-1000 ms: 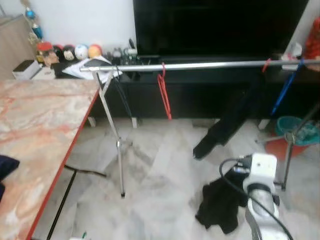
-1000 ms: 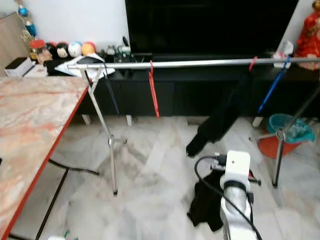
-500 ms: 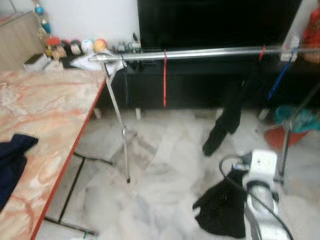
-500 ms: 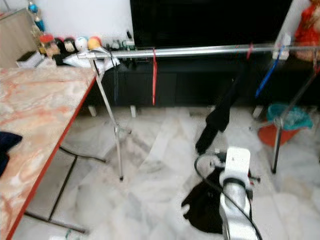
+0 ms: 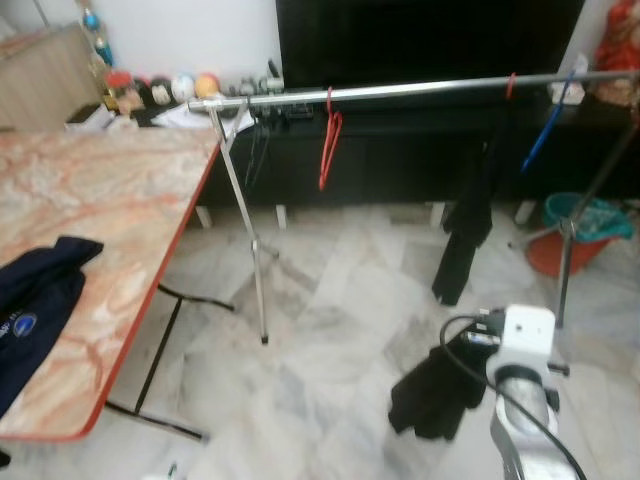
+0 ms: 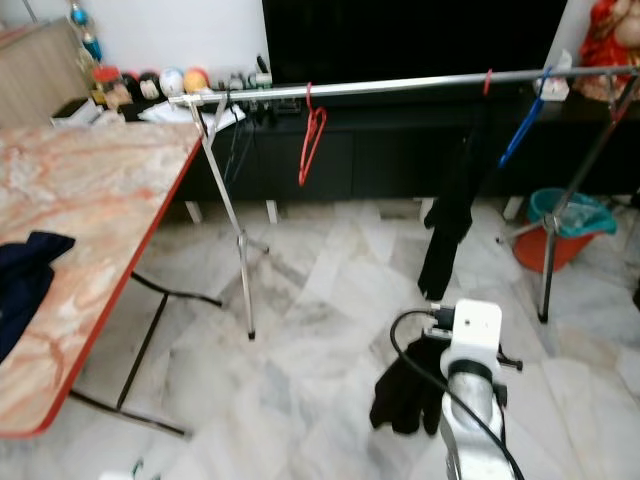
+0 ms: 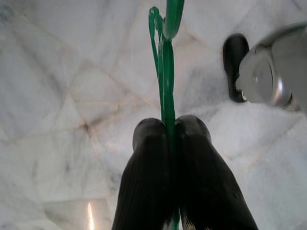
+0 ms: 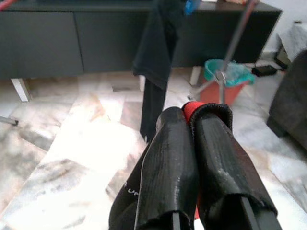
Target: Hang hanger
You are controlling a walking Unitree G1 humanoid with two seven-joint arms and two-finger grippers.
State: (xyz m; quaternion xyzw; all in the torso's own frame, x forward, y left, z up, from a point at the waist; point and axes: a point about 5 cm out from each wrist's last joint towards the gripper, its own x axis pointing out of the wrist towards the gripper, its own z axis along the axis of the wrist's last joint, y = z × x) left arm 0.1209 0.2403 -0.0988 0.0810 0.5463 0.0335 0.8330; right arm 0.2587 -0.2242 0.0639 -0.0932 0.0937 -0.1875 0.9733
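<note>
Left claw [image 7: 169, 127] clamped on a green hanger [image 7: 164, 57] — floor beneath; right claw [image 8: 191, 117] pinches a black garment [image 5: 432, 392] with a red lining, rail [image 5: 420, 90] beyond.

Counter [image 5: 110, 215], marbled orange-pink top with red edge on black legs: one dark navy garment [image 5: 38, 300] lying crumpled at its near end. Floor [image 5: 330, 330], pale grey-veined marble tile: a black garment [image 5: 432, 390] hanging over it from the right claw, the feet of a chrome clothes rail [image 5: 400, 90], and an orange bucket [image 5: 562, 268] with a teal basin set in it at far right. Low black cabinet [image 6: 380, 150] along the back wall: small painted balls [image 5: 195, 86] and assorted clutter at its left end.
</note>
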